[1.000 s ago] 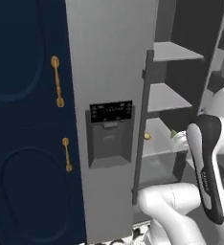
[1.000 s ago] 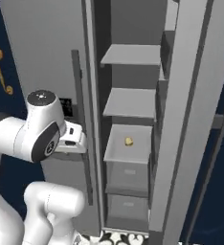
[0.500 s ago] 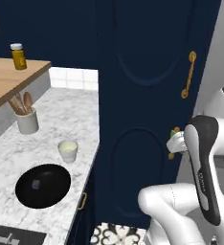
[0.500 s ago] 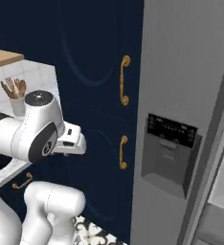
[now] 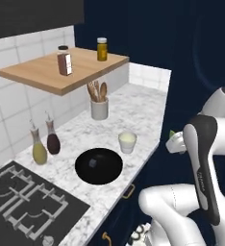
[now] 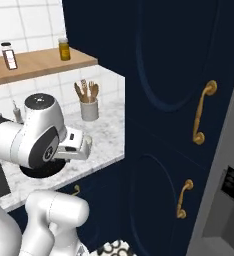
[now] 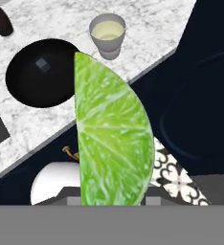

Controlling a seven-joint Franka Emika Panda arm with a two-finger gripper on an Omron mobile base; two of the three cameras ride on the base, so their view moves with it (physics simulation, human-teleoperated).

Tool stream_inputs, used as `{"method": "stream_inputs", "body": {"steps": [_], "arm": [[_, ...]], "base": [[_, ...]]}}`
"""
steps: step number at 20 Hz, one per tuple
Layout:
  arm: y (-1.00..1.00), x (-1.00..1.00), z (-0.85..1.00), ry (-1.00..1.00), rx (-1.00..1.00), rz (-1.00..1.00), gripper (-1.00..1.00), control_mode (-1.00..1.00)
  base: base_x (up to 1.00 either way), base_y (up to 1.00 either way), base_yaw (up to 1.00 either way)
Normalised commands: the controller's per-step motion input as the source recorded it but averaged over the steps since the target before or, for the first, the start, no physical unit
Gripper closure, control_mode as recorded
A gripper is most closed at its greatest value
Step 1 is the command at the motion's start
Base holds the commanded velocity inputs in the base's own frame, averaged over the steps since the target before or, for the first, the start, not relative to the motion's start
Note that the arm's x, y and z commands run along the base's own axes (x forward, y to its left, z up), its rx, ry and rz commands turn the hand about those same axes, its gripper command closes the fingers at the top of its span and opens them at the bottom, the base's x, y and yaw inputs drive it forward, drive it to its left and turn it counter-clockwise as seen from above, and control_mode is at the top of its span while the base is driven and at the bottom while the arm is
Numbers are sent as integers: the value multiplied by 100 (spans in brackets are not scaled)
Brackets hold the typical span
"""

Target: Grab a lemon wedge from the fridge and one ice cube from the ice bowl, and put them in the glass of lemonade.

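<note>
My gripper (image 5: 174, 142) is shut on the lemon wedge (image 7: 111, 139), a bright green slice standing upright in the middle of the hand view; only its green tip (image 5: 171, 134) pokes out in the left base view. The gripper hangs off the counter's front edge, right of the glass of lemonade (image 5: 127, 142) (image 7: 107, 36). The black ice bowl (image 5: 99, 166) (image 7: 39, 72) sits beside the glass with one ice cube (image 5: 91, 164) (image 7: 41, 64) in it. The grey fridge (image 6: 224, 235) shows at the far right of the right base view.
A grey holder of wooden utensils (image 5: 99, 108) stands behind the glass. Two bottles (image 5: 39, 149) and a stove (image 5: 23, 206) lie left of the bowl. A wooden shelf (image 5: 37, 74) with jars hangs over the counter. Navy cabinets (image 6: 164, 100) with brass handles stand right of it.
The whole picture has swung from the open fridge past the navy cabinets to the counter, so the camera moved. The wedge stays in my gripper.
</note>
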Motion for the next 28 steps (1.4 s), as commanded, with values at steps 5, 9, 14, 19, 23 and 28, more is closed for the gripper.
{"method": "stream_inputs", "body": {"steps": [5, 9, 14, 19, 23, 28], "arm": [[0, 0, 0, 0, 0, 0, 100, 100], [0, 0, 0, 0, 0, 0, 100, 100], [0, 37, -10, 6, 0, 9, 100, -100], [4, 100, -58, 26, 0, 12, 100, -100], [2, 100, -74, 1, -1, -1, 100, -100], [0, 69, -17, -12, 0, -13, 100, -100]], "base": [[54, 23, 51], [83, 9, 50], [53, 0, 22], [0, 0, 0], [0, 0, 0], [0, 0, 0]]}}
